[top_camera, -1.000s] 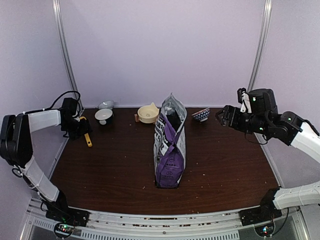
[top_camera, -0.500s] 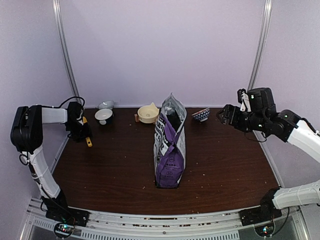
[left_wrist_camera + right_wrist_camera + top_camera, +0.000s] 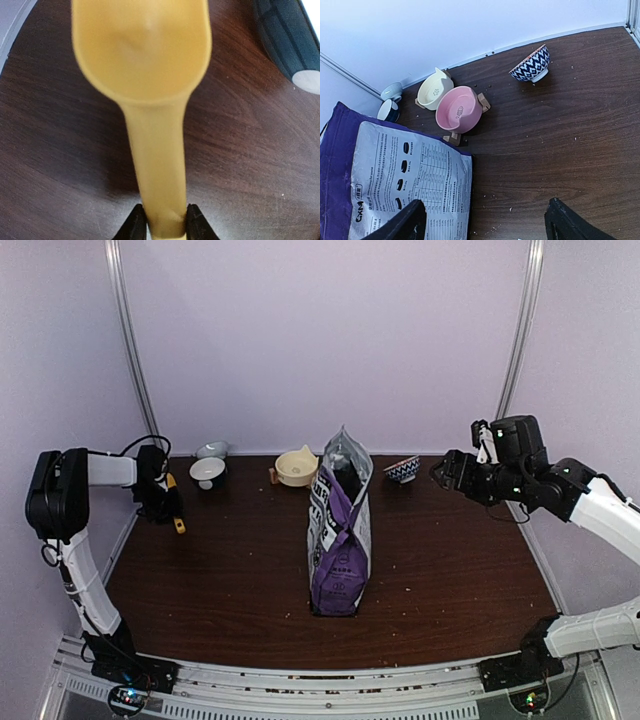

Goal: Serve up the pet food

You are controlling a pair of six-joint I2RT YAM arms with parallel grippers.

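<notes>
Pet food bag [image 3: 338, 540] waits untouched — left gripper [image 3: 166, 222] has just clamped the yellow scoop [image 3: 145, 55], right gripper [image 3: 485, 210] open — scooping comes next.

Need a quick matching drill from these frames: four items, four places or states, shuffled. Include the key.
Items
1. yellow scoop
2. purple pet food bag
3. blue-and-white patterned bowl
4. pink bowl

Places or states
A. standing upright in the middle of the table
B. handle between the fingers of the left gripper
C. right next to the cream bowl
D. on its own, to the right of the bag in the top view

Pairs: 1-B, 2-A, 3-D, 4-C
</notes>
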